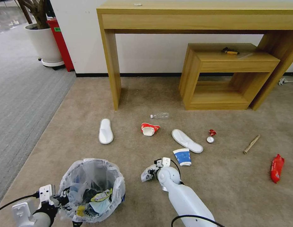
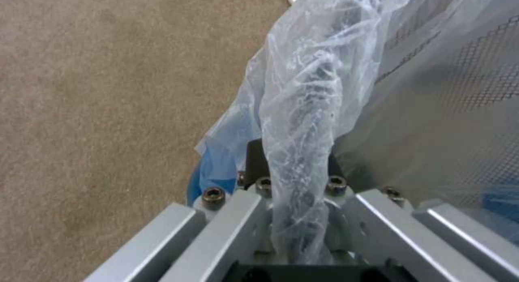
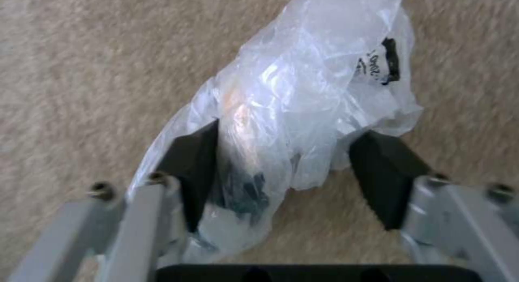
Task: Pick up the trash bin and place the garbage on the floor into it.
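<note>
While the small round black trash bin (image 1: pixel 92 189) with its crinkly translucent white liner stood on the beige-brown short-pile carpet floor (image 1: pixel 215 189) at the near left, the left gripper (image 1: pixel 56 200) was pinched tight on its rim; the left wrist view showed the dark finger pads (image 2: pixel 259 158) closed on a twisted fold of the liner bag (image 2: pixel 303 112). Bin already held mixed scraps. Right gripper (image 1: pixel 149 172) sat low over the carpet just right of the bin, jaws spread wide, a crumpled clear plastic bag (image 3: pixel 303 107) lying between its black pads (image 3: pixel 192 168), reaching both pads. Litter lay scattered on the carpet beyond: crushed blue paper cup (image 1: pixel 182 156) just beside the right gripper, white slipper (image 1: pixel 186 140) past it, second white slipper (image 1: pixel 105 131) farther left, crushed red paper cup (image 1: pixel 149 129) between the two, clear bottle (image 1: pixel 160 115) nearer the wooden table leg (image 1: pixel 113 69). Further right: small red scrap (image 1: pixel 212 132) beside a can (image 1: pixel 210 139) standing on end, wooden stick (image 1: pixel 251 144), red wrapper (image 1: pixel 277 168) well apart at the far right.
</note>
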`<state>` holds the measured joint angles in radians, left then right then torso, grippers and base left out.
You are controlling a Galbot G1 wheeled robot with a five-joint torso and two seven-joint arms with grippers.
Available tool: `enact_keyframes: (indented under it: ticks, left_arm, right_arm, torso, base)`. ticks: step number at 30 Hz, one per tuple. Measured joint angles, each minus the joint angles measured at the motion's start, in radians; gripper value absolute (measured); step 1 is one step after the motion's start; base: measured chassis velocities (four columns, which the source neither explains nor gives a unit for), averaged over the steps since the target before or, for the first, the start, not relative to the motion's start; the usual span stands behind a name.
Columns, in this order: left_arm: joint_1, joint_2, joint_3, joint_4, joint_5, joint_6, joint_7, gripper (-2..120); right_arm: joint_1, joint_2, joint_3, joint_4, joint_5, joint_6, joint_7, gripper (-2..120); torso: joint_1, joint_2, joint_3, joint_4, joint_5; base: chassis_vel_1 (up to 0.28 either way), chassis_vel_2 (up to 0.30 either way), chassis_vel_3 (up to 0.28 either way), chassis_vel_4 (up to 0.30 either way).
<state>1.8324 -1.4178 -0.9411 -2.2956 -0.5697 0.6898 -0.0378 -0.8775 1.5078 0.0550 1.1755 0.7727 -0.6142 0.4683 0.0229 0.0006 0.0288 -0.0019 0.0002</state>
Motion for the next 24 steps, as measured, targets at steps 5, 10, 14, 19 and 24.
enact_keyframes:
  ticks: [5, 10, 14, 19, 24]
  left_arm:
    - [-0.001, 0.0, 0.0, -0.001, -0.001, 0.0, -0.003, 0]
    - [-0.003, 0.004, 0.001, -0.001, -0.001, 0.0, -0.004, 0]
    - [-0.002, 0.005, 0.001, -0.003, -0.003, 0.001, -0.002, 0]
    - [0.001, 0.003, -0.001, -0.004, -0.003, 0.001, 0.0, 0]
    - [0.002, 0.003, -0.001, -0.003, -0.004, 0.001, 0.005, 0]
  right_arm:
    - [-0.002, -0.011, -0.001, 0.01, -0.024, 0.006, -0.01, 39]
    - [-0.018, -0.044, -0.003, 0.029, -0.209, 0.059, -0.111, 20]
    - [-0.033, -0.087, -0.01, 0.088, -0.331, 0.099, -0.217, 7]
    - [-0.035, -0.143, -0.016, 0.221, -0.363, 0.131, -0.307, 0]
    - [0.004, -0.216, -0.026, 0.375, -0.328, 0.21, -0.494, 0]
  torso:
    - [0.0, 0.0, 0.0, 0.0, 0.0]
    - [0.0, 0.0, 0.0, 0.0, 0.0001]
    - [0.0, 0.0, 0.0, -0.0001, 0.0002]
    - [0.0, 0.0, 0.0, -0.0001, 0.0001]
    - [0.0, 0.0, 0.0, -0.0001, 0.0002]
  base:
    - [0.0, 0.0, 0.0, 0.0]
    - [0.0, 0.0, 0.0, 0.0]
    - [0.0, 0.0, 0.0, 0.0]
    - [0.0, 0.0, 0.0, 0.0]
    - [0.0, 0.0, 0.0, 0.0]
